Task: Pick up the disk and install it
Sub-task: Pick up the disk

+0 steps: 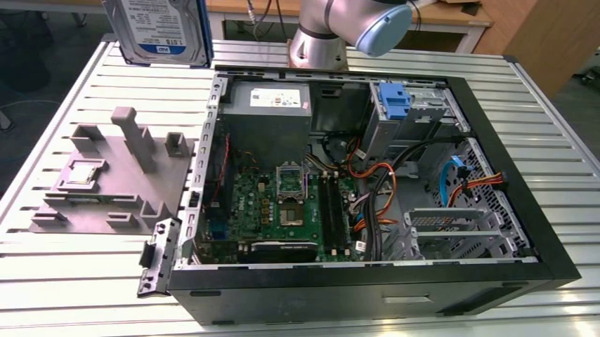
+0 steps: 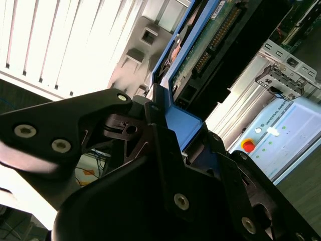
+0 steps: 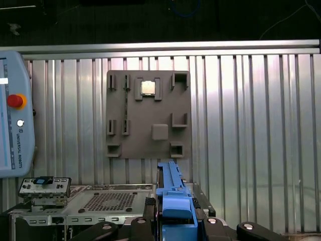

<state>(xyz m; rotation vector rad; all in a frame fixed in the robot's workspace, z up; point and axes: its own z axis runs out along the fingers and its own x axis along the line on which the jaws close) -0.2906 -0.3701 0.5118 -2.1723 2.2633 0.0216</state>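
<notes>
The disk (image 1: 157,28), a silver-grey drive with a white-and-blue label, hangs upright in the air above the table's far corner, on the exterior view's left, behind the open computer case (image 1: 525,232). In the second wrist view its green circuit-board side (image 2: 210,45) and blue bracket (image 2: 183,125) run between the black fingers of my gripper (image 2: 175,123), which is shut on it. The first wrist view looks down along the blue bracket (image 3: 173,196), with the gripper (image 3: 173,228) clamped around it.
The case holds a motherboard (image 1: 281,203), a grey power-supply box (image 1: 267,105), a bay with a blue latch (image 1: 395,102) and a metal drive cage (image 1: 450,228). A grey fixture plate (image 1: 112,175) lies on the slatted table (image 1: 84,267). A teach pendant (image 3: 15,115) lies nearby.
</notes>
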